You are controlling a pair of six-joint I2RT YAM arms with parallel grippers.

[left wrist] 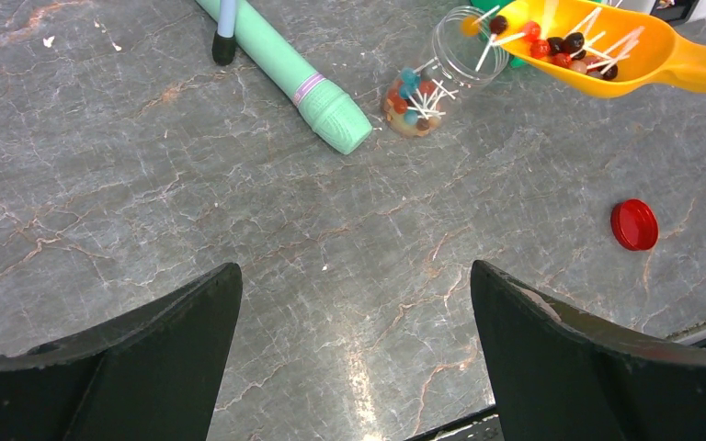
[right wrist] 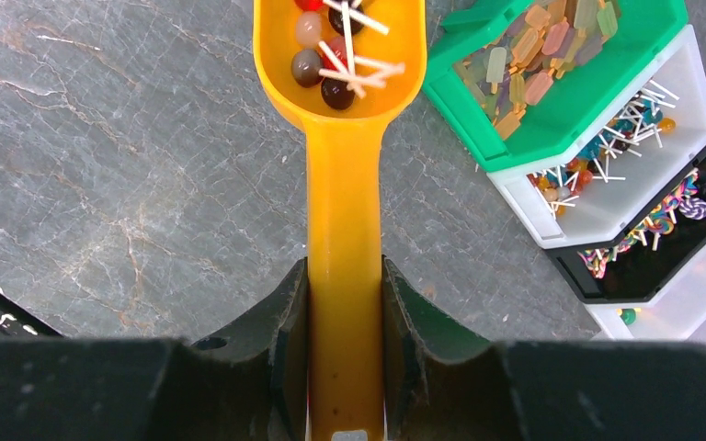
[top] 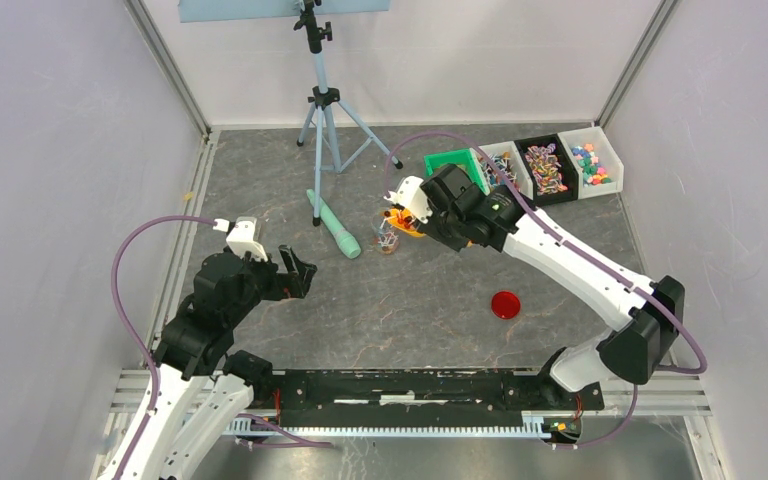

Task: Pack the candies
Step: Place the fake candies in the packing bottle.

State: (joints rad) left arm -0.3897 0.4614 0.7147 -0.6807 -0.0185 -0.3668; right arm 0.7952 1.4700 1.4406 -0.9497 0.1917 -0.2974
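My right pincer (right wrist: 345, 303) is gripping the handle of the orange scoop (right wrist: 345, 184); candies (right wrist: 326, 69) are sitting in its bowl, top centre of frame, so I am aiming its lip over the jar (left wrist: 437, 78) mouth, tipping slowly.

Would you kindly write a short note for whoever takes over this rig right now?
Left gripper: open, empty, above the table.
Right gripper: shut on the handle of the orange scoop.
Candies: one load sits in the scoop, whose tip is at the mouth of the clear jar. Some are in the jar's bottom, and more are in the bins at the far right.
Done: jar partly filled. The red lid is off, lying on the table.
Left: tip this load in, probably scoop more, then fit the lid.
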